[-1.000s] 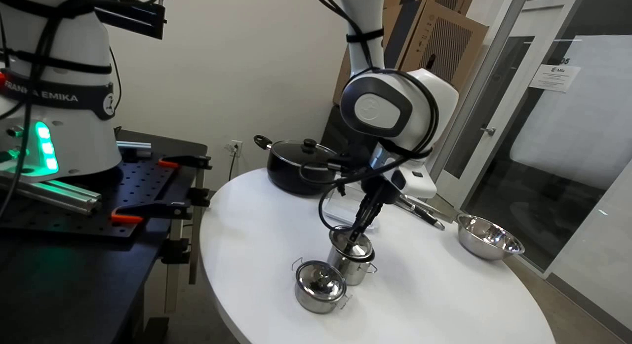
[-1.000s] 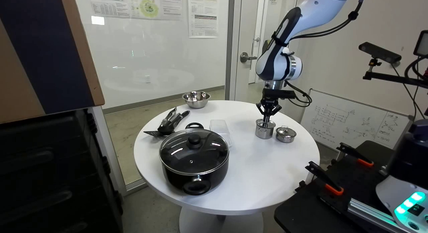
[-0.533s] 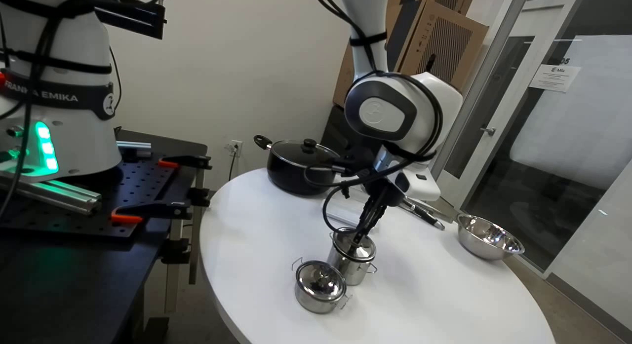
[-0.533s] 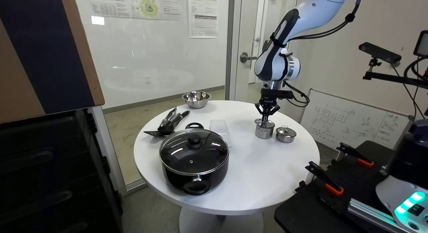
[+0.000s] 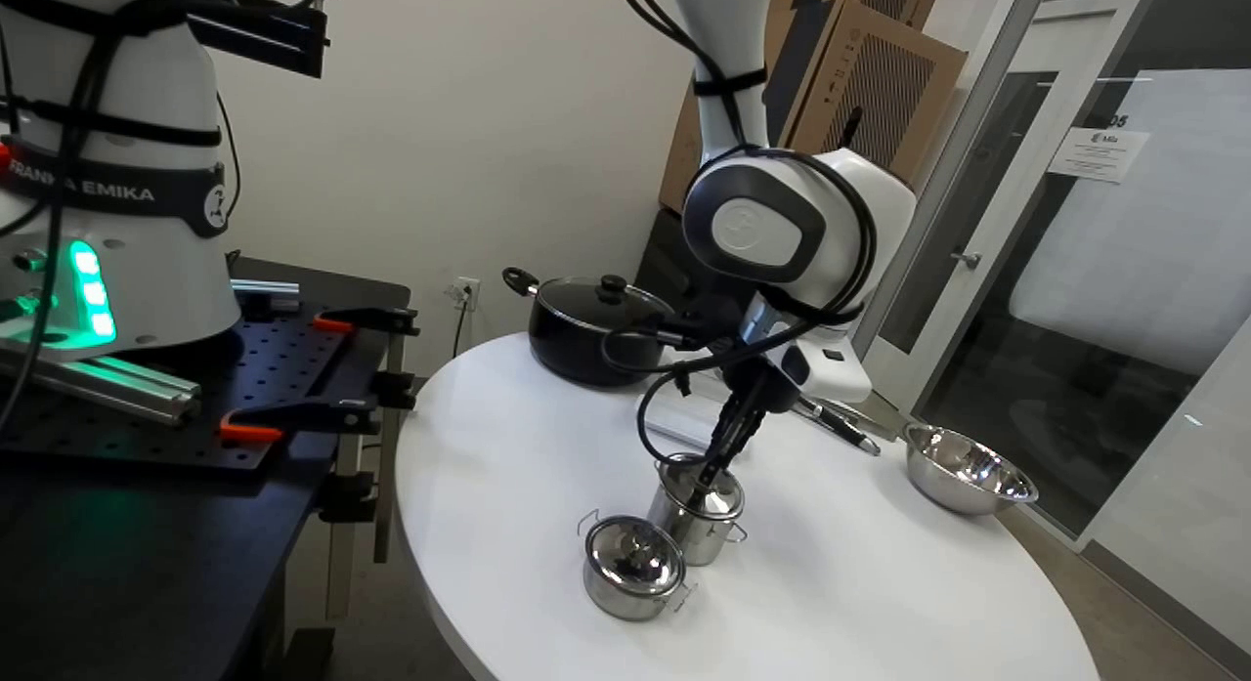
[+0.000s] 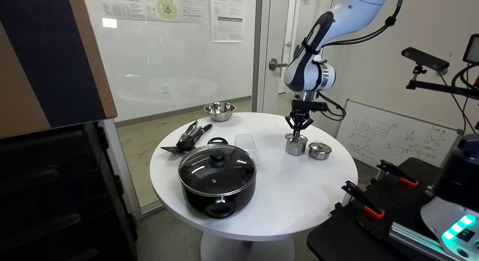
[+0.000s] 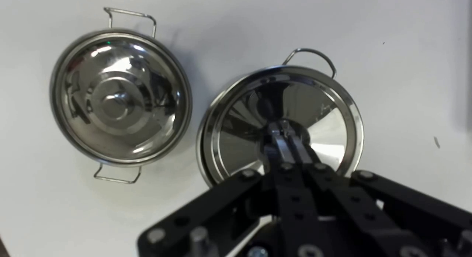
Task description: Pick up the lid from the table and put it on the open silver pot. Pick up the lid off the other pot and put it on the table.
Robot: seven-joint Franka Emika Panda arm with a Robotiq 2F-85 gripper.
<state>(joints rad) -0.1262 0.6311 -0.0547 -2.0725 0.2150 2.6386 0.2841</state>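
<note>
"Wrist view: where do we find the lid?"

"Over the tall steel pot, looking slightly off-centre. We can't tell whether it sits fully down."

"And our gripper?"

"Right above, jaws pinching the lid at its middle."

"What's next to that?"

"Just beside the tall steel pot, with a gap between, we have the squat pot, another lid on it."

"Farther out on the white surface?"

"In both exterior views we see the black pot and, well apart from it, the steel bowl."
</note>
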